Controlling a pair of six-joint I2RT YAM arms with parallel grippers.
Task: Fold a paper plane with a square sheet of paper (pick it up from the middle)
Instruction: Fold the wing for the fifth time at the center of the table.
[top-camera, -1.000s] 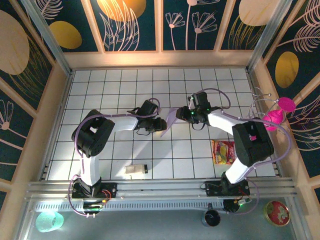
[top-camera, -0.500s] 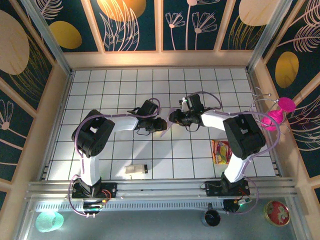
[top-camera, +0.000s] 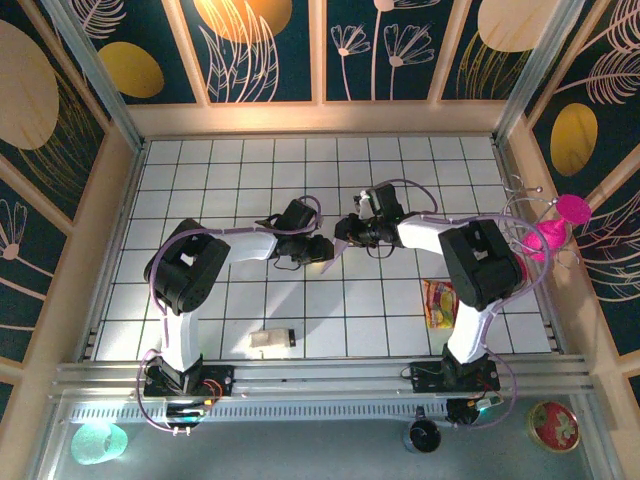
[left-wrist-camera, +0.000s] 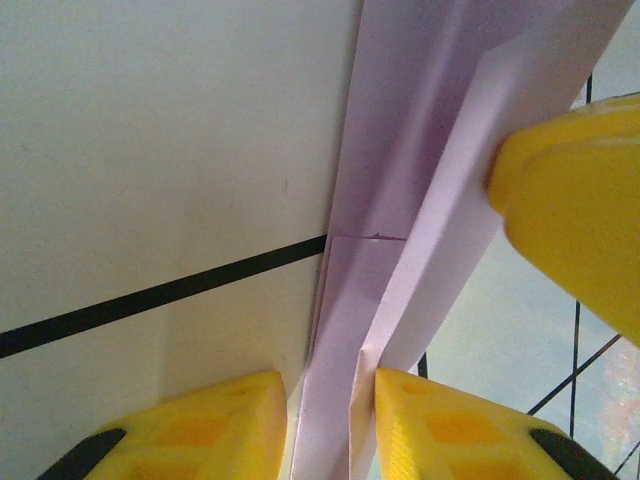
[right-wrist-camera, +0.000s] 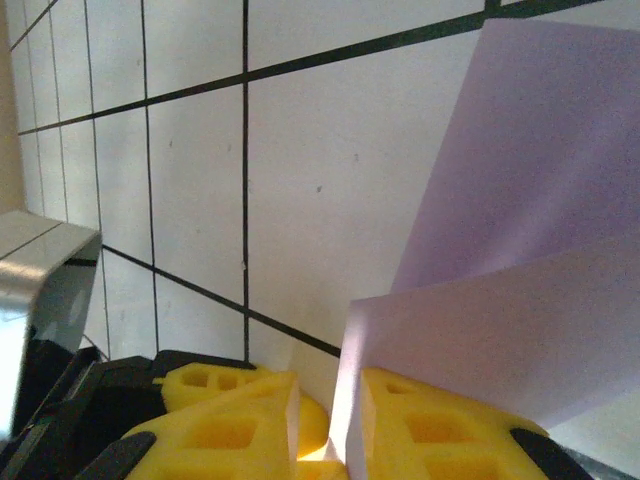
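Folded sheet at mid-worktop between both sets of fingers.
A white block (top-camera: 272, 340) lies at 7 o'clock on the worktop (top-camera: 200, 180). The left fingers (top-camera: 323, 249) are part open around the 7 o'clock end of the lilac sheet (left-wrist-camera: 400, 120). The right fingers (top-camera: 346, 231) are part open around its 1 o'clock end. A snack packet (top-camera: 446, 303) lies at 4 o'clock, well apart.
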